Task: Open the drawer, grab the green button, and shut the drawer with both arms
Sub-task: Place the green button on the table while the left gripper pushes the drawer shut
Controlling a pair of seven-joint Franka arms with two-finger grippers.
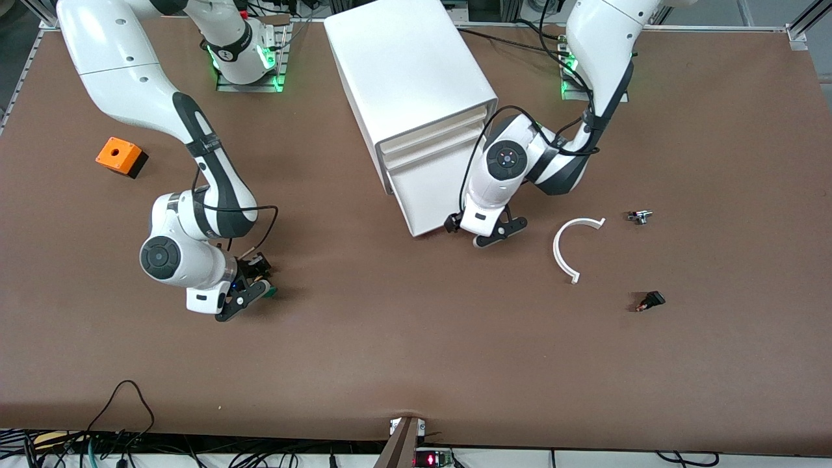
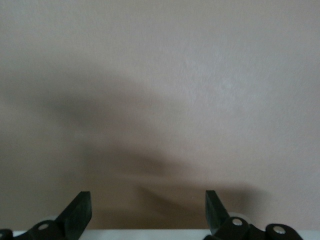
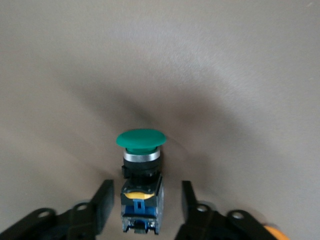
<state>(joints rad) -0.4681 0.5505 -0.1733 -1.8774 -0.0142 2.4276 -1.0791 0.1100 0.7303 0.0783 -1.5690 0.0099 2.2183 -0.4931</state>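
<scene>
Right claw (image 1: 250,290): down at the brown desk (image 1: 416,351) toward the right arm's end, fingers (image 3: 100,205) spread apart with the button between them. In the right wrist view there is a gap on each side of the button's body, so nothing is clamped.
Button (image 3: 141,165): lies on the desk between the right claw's fingers, green cap pointing away from the wrist, dark body with blue and yellow bits nearest the wrist. From the front camera only a sliver of green (image 1: 270,292) shows at the claw's tip.
Left claw (image 1: 484,232): low at the front of the cabinet, at the corner of the lowest drawer, fingers (image 2: 77,212) apart. The left wrist view shows the shadowed desk top, and the drawer's white edge along the bottom between them.
Drawer (image 1: 432,195): lowest of the cabinet's stack, front sticking out past those above it.
Cabinet (image 1: 409,78): white box mid-desk, fronts facing roughly five o'clock in the front view.
Orange box (image 1: 119,156): at about ten o'clock from the right claw, well apart.
White arc (image 1: 567,250): at about four o'clock from the left claw, near it.
Small dark parts: one (image 1: 640,216) and another (image 1: 650,301), toward the left arm's end.
</scene>
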